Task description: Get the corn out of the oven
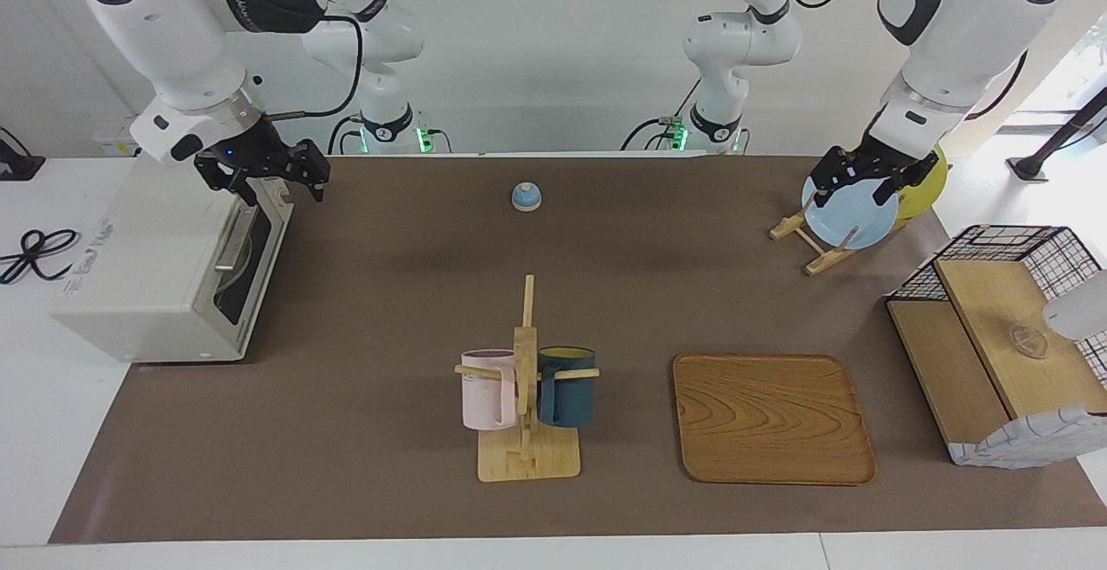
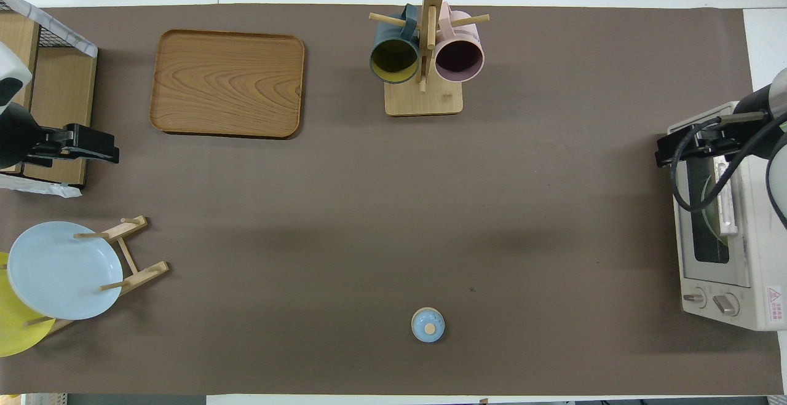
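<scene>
The off-white oven (image 1: 147, 267) stands at the right arm's end of the table, its dark glass door shut and facing the table's middle. In the overhead view the oven (image 2: 761, 270) shows its knobs at the end nearer the robots. A round rim shows dimly through the glass. The corn is hidden. My right gripper (image 1: 272, 185) hangs open and empty over the oven's upper door edge, and its tip (image 2: 667, 150) shows in the overhead view too. My left gripper (image 1: 852, 194) waits open and empty in the air over the edge of the basket shelf.
A rack holds a blue plate (image 1: 847, 217) and a yellow plate (image 1: 927, 185) at the left arm's end, beside a wire-and-wood basket shelf (image 1: 995, 336). A wooden tray (image 1: 772, 419), a mug tree (image 1: 525, 397) with a pink and a dark mug, and a small blue knob (image 1: 526, 196) sit mid-table.
</scene>
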### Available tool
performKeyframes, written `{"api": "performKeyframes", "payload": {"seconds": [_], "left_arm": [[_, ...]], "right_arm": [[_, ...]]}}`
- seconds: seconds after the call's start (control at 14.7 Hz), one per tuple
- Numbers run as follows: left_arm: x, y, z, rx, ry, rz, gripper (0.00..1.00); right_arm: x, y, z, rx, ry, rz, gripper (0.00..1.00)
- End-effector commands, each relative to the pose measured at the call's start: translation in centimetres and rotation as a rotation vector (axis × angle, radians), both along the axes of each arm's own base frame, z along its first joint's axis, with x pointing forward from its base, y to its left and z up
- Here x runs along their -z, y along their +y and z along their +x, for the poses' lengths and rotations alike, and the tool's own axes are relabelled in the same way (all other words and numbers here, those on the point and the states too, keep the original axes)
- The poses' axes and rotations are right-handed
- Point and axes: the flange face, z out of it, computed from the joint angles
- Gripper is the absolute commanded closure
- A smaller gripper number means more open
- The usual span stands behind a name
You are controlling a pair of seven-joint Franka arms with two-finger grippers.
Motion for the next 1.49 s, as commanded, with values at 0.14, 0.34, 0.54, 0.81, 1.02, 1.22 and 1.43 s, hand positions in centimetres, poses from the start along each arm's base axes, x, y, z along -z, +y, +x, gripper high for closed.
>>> {"api": "performKeyframes", "payload": {"seconds": [0.14,0.34,0.54,0.81,1.02,1.22,1.43], "left_arm": [[-0.4,0.3,-0.3,0.004,-0.014,0.016,0.00],[-0.4,0.3,-0.3,0.004,-0.014,0.016,0.00],[-0.4,0.3,-0.3,0.004,-0.014,0.016,0.00],[-0.4,0.3,-0.3,0.004,-0.014,0.016,0.00],[-0.4,0.3,-0.3,0.004,-0.014,0.016,0.00],[-0.4,0.3,-0.3,0.004,-0.014,0.016,0.00],[-0.4,0.3,-0.3,0.004,-0.014,0.016,0.00]], "right_arm": [[-0.2,0.1,0.2,0.021,-0.013,0.005,0.00],[0.1,0.1,-0.2,0.016,-0.002,0.002,0.00],[1.0,0.1,-0.8,-0.003,0.007,0.005,0.00],[4.6,-2.1,-1.6,-0.106,-0.023,0.016,1.00],[7.0,-4.2,-3.0,-0.102,-0.046,0.001,1.00],[7.9,-5.7,-3.8,-0.125,-0.041,-0.106,1.00],[9.0,-7.9,-4.2,-0.093,-0.031,-0.125,1.00]]}}
